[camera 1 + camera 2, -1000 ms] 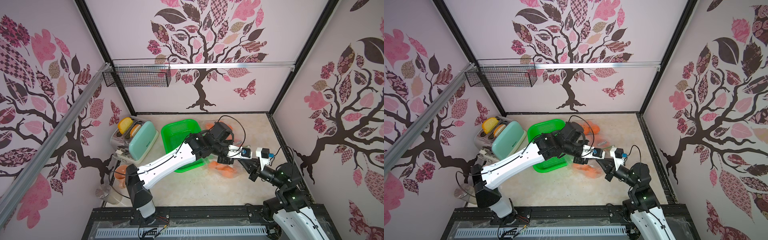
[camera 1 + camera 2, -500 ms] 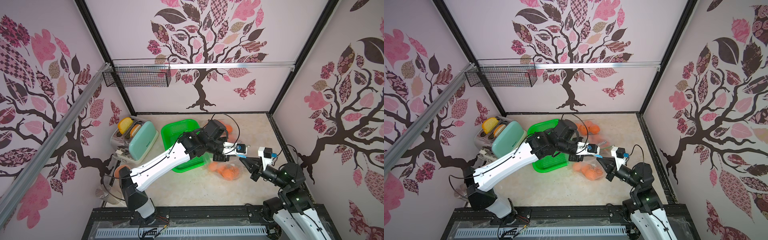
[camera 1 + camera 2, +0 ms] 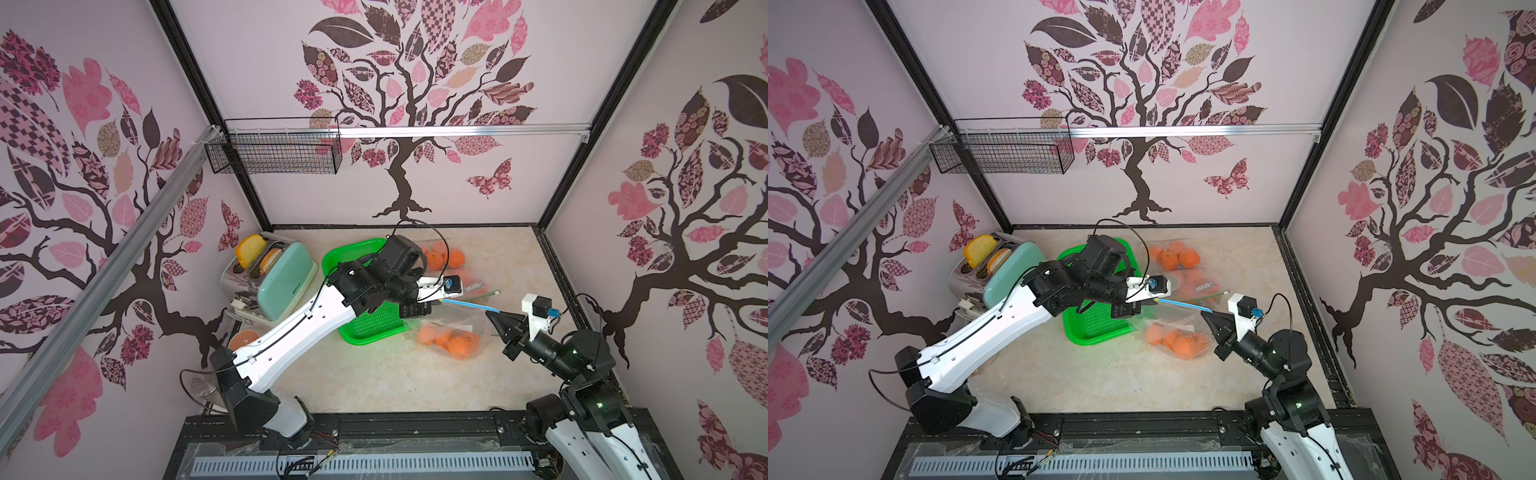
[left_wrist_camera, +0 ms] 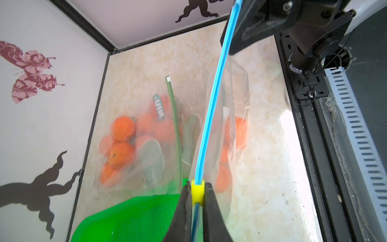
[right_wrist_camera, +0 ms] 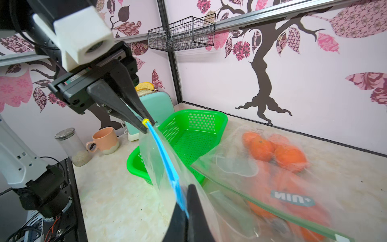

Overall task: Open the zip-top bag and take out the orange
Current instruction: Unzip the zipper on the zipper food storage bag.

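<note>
Counted two zip-top bags: one blue-zipped bag (image 4: 227,117), one green-zipped bag (image 4: 150,134). One yellow slider (image 4: 197,191). Oranges (image 3: 459,347): at least three showed in the blue-zipped bag and at least four in the green-zipped; plastic blurred the rest. One green basket (image 3: 374,324). One toaster (image 3: 286,282), with two bread slices (image 3: 250,246) in its slots. One mug (image 5: 104,140), one glass jar (image 5: 72,146), one wire basket (image 3: 276,151). Two grippers: left gripper (image 5: 144,123), right gripper (image 5: 187,194).
</note>
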Robot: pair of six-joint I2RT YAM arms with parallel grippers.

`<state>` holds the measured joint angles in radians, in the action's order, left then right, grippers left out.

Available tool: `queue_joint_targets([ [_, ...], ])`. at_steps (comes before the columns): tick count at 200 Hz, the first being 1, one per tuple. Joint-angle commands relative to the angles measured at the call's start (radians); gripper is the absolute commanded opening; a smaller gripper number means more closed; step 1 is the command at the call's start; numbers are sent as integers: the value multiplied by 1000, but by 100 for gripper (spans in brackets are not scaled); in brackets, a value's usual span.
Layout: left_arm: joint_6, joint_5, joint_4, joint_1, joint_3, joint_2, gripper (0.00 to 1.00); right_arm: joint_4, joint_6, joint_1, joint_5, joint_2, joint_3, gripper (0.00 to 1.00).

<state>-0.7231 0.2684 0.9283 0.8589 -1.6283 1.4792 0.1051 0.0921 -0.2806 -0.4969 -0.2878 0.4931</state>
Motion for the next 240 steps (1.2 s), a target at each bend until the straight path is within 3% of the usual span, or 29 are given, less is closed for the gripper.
queue_joint_targets([
  [1, 36, -125, 118, -31, 29, -68, 0, 4, -12, 3, 91, 22, 49, 0],
  [85, 66, -192, 192, -44, 97, -206, 0, 15, -30, 1, 99, 39, 35, 0],
  [240, 133, -266, 244, -46, 188, -304, 0, 31, -57, -16, 132, 30, 48, 0],
])
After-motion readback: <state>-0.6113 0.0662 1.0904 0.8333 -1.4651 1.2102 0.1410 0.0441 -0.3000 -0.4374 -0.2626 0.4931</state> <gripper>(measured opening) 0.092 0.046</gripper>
